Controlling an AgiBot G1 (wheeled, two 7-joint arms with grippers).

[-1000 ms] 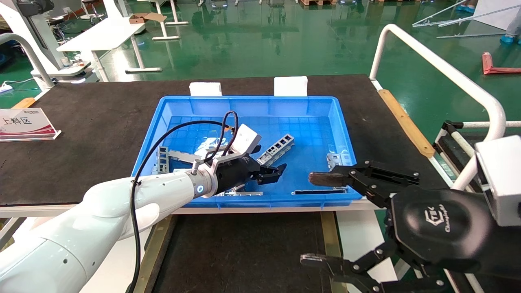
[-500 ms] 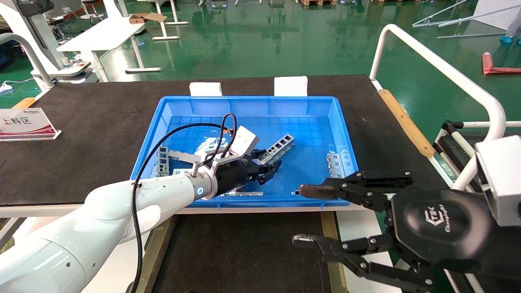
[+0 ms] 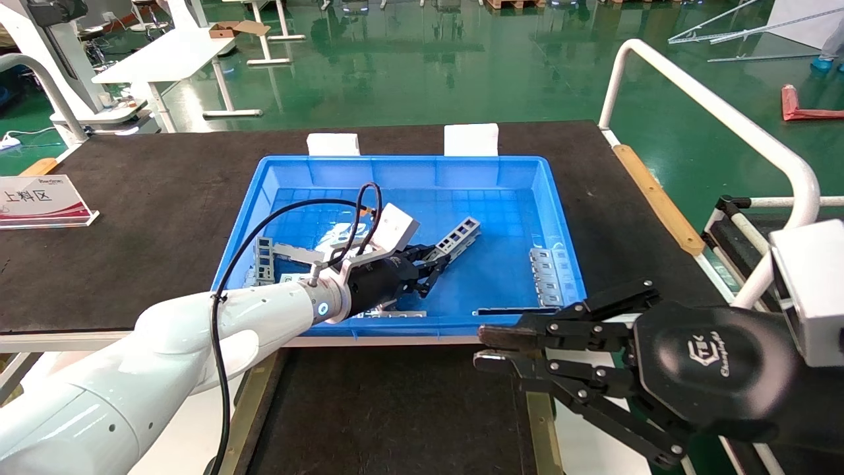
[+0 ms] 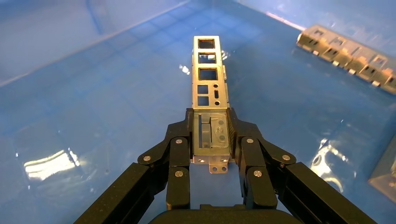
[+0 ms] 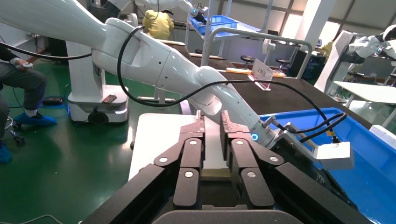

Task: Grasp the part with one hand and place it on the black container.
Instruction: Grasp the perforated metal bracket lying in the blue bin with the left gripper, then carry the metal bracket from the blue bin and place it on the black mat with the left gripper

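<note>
The part [image 3: 457, 237] is a silver ladder-like channel in the blue bin [image 3: 409, 168]. My left gripper [image 3: 430, 266] is shut on its near end, and the rest points toward the bin's far right. In the left wrist view the part [image 4: 208, 79] sits clamped between both fingers of the left gripper [image 4: 211, 133], over the blue floor. The black container [image 3: 395, 409] lies in front of the bin, edged by olive rails [image 3: 244, 402]. My right gripper [image 3: 491, 349] hovers over the container's right edge, fingers nearly together and holding nothing; it also shows in the right wrist view [image 5: 212, 126].
Another channel [image 3: 547, 270] lies by the bin's right wall, and a thin strip [image 3: 508, 310] by its front wall. Grey plates [image 3: 265, 258] lie at the bin's left. A white railing [image 3: 712, 112] stands to the right. A sign [image 3: 39, 201] stands at far left.
My left gripper moved forward a little and closed on the part's near end. My right gripper's fingers closed from wide open and shifted slightly sideways.
</note>
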